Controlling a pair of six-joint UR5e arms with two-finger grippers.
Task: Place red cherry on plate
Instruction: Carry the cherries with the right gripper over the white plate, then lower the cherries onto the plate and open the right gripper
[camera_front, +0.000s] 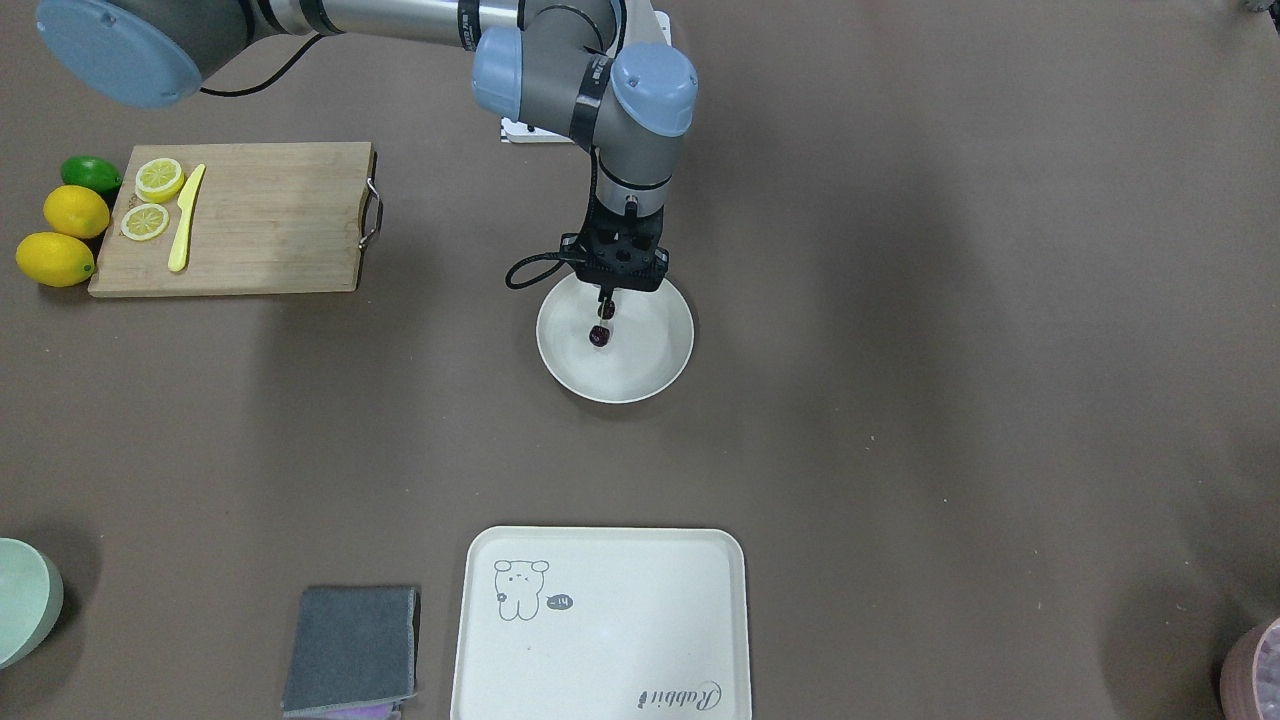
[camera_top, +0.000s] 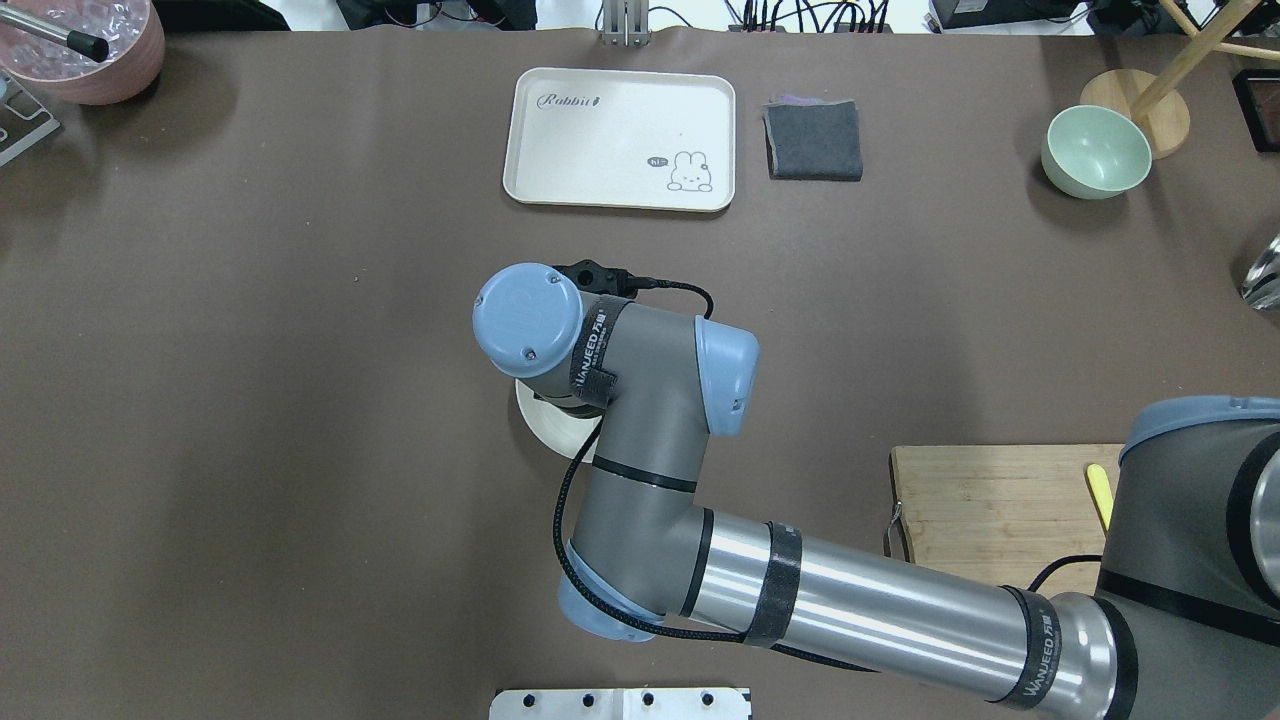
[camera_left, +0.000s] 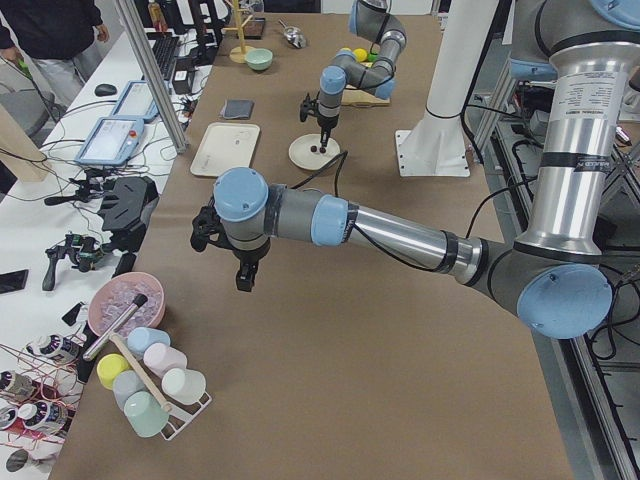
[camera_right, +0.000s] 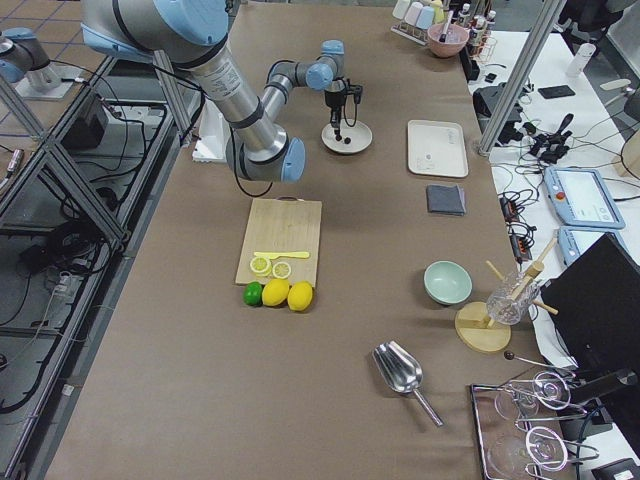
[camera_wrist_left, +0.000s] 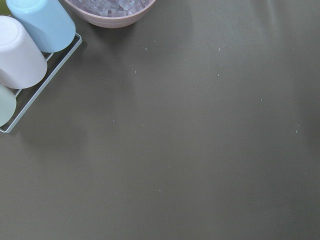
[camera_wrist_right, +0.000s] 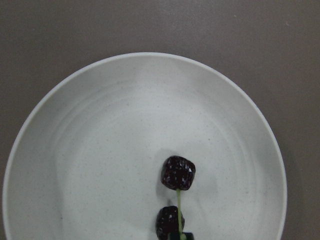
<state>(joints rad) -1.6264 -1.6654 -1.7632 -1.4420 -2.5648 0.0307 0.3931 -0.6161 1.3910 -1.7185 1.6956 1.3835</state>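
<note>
1. Your right gripper (camera_front: 606, 298) points straight down over the plate (camera_front: 645, 372), closed tight on the thin stem of the red cherry (camera_front: 599, 336).
2. In the right wrist view, the two dark fruits lie one behind the other over the plate's inner floor, a little off its centre. You cannot tell whether they touch it.
3. Your left gripper (camera_left: 243, 278) hovers above bare tabletop (camera_left: 330, 330) near the pink bowl (camera_left: 125, 300) — you cannot tell whether it is open or closed.
</note>
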